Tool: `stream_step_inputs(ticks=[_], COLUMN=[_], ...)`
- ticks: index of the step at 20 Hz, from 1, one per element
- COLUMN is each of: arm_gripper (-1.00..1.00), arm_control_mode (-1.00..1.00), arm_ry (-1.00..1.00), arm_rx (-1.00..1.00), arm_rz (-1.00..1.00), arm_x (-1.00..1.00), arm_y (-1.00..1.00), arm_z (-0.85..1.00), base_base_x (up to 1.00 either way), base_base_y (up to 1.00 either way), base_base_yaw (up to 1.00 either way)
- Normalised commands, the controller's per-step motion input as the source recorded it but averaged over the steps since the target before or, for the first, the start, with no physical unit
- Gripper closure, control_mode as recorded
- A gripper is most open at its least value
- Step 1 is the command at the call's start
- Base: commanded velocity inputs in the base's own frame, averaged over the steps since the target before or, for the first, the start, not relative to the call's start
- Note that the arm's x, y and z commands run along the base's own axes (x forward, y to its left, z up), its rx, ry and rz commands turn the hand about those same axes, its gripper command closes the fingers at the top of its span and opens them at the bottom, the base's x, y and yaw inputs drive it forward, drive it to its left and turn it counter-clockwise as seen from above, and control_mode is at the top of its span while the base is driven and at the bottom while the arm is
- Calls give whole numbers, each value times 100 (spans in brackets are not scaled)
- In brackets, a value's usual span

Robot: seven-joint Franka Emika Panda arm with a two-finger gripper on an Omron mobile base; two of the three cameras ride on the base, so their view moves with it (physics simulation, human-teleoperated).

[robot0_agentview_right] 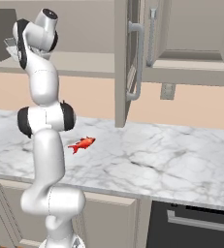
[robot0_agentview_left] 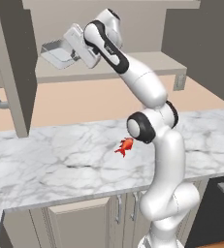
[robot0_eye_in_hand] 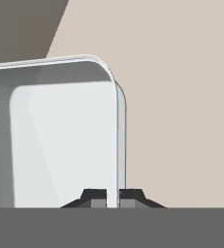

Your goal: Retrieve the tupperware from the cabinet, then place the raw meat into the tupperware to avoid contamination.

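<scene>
Translucent tupperware (robot0_agentview_left: 57, 53) tilted, long axis leading away from tool (robot0_eye_in_hand: 113, 198); tool pinching its wall.

Tupperware (robot0_agentview_left: 56, 52) tilted at cabinet shelf (robot0_agentview_left: 147, 65); meat (robot0_agentview_left: 125, 146) lies below.

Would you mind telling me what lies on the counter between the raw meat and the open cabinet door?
Nothing: in the right base view, bare marble counter runs from the raw meat to below the cabinet door.
</scene>
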Motion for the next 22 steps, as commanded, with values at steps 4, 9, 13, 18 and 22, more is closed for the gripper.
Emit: stream_step_inputs(ticks=[4,9,13,18,22], arm_gripper=[100,100,100,100,100], arm_control_mode=[-100,-100,-100,-100,-100], arm_ry=[-4,-5,-10,-13,-10], arm_rx=[0,1,3,2,5], arm_rz=[0,0,0,0,0], arm_x=[-46,-63,-78,-72,-91], arm_y=[0,-2,-5,-2,-26], arm_z=[0,0,1,21,16], base_base_x=[0,0,0,0,0], base_base_y=[0,0,0,0,0], base_base_yaw=[0,0,0,0,0])
